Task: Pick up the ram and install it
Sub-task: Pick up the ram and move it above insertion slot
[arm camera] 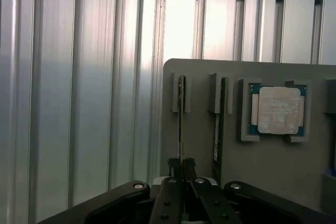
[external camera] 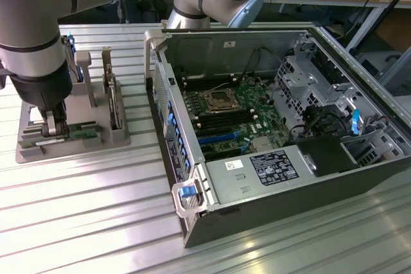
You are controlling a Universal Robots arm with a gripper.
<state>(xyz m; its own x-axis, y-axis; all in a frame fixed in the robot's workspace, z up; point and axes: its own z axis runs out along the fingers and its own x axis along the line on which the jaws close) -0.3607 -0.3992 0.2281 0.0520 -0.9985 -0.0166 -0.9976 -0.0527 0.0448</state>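
We found the tool (arm camera: 182, 168) clenched on the ram (arm camera: 181, 116), on edge in the grey holder (arm camera: 273, 179) at nine o'clock of the case (external camera: 289, 206), and feared any off-centre pinch would jam it lifting out.

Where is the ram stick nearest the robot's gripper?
The ram stands on edge in the gray holder, at the gripper, its twin stick beside it. The holder sits on the exterior view's left of the computer case.
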